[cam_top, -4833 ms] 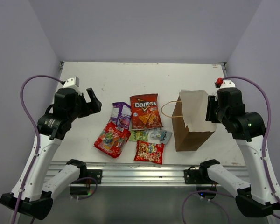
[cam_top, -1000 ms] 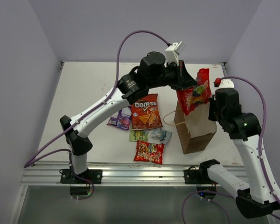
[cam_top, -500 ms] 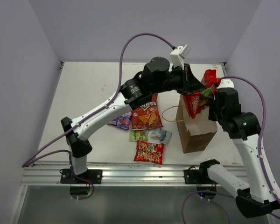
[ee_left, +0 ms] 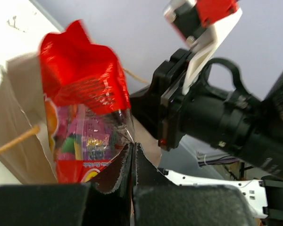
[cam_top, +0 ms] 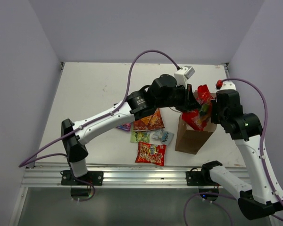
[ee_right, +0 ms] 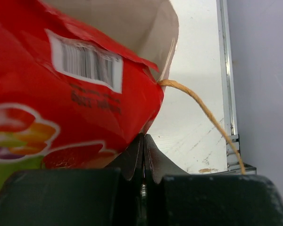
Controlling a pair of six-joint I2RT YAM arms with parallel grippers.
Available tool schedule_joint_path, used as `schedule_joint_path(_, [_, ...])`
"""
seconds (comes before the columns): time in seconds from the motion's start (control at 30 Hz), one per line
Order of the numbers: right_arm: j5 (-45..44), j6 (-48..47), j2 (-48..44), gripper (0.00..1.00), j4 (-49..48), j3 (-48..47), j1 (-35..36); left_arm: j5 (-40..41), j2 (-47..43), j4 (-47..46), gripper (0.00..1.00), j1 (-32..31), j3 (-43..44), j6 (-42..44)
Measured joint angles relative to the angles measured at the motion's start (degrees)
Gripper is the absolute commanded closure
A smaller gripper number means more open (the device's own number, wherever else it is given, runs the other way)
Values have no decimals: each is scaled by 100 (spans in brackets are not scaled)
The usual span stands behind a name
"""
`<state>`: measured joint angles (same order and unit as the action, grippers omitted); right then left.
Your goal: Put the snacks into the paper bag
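The red multicoloured candy packet [cam_top: 198, 115] [ee_left: 85, 94] [ee_right: 61, 94] hangs partly inside the mouth of the brown paper bag [cam_top: 191, 139] [ee_left: 19, 122] [ee_right: 132, 23]. My left gripper [cam_top: 194, 101] [ee_left: 132, 147] is shut on the packet's clear edge, above the bag. My right gripper [cam_top: 212, 113] [ee_right: 144, 139] is shut on the bag's right rim and holds it upright. On the table lie the Doritos bag [cam_top: 148, 121], half under the left arm, the purple packet [cam_top: 125, 126], the green one [cam_top: 140, 136], the pale blue-white one [cam_top: 162, 136] and the red-orange printed one [cam_top: 151, 153].
The bag's tan loop handle [ee_right: 203, 113] [ee_left: 14, 141] arcs out beside the left gripper. The left arm [cam_top: 108, 117] stretches across the table over the snacks. The table's metal front rail [cam_top: 132, 172] runs along the near edge, and grey walls enclose the sides.
My left gripper has come up and to the right with the candy packet, from the table to the bag's mouth. The bag has shifted slightly; the right gripper stays on its rim.
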<state>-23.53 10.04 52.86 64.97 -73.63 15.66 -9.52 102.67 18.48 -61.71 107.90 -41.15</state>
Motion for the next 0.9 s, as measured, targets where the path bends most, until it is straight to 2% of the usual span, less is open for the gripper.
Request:
schedule_joint_path(0.13, [4, 4, -2, 100, -2, 0, 4, 2, -26, 2, 98, -85, -208, 37])
schedule_joint_path(0.23, [9, 4, -2, 100, -33, 0, 4, -81, -22, 20, 76, -151, -223, 114])
schedule_joint_path(0.27, [9, 7, -2, 100, -35, 0, 4, -87, -15, 52, 55, -184, -190, 155])
schedule_joint_path(0.37, [15, 17, -2, 100, -33, 0, 4, -81, 52, 61, 27, -278, 87, 289])
schedule_joint_path(0.43, [24, 28, -2, 100, -35, 0, 4, -48, 55, 63, 23, -341, 269, 376])
schedule_joint_path(0.6, [46, 63, -2, 100, -31, 35, 7, 240, 42, 83, 21, -444, 673, 605])
schedule_joint_path(0.67, [46, 70, -2, 100, -33, 39, 7, 758, -44, 210, 12, -468, 726, 791])
schedule_joint_path(0.73, [46, 85, -9, 100, -33, 39, 7, 1421, -258, 468, 11, -444, 647, 929])
schedule_joint_path(0.83, [48, 111, -39, 100, -35, 44, 7, 2044, -927, 715, 9, 68, -90, 988])
schedule_joint_path(0.9, [48, 133, -81, 100, -33, 68, 9, 2203, -1344, 841, 9, 925, -826, 1036])
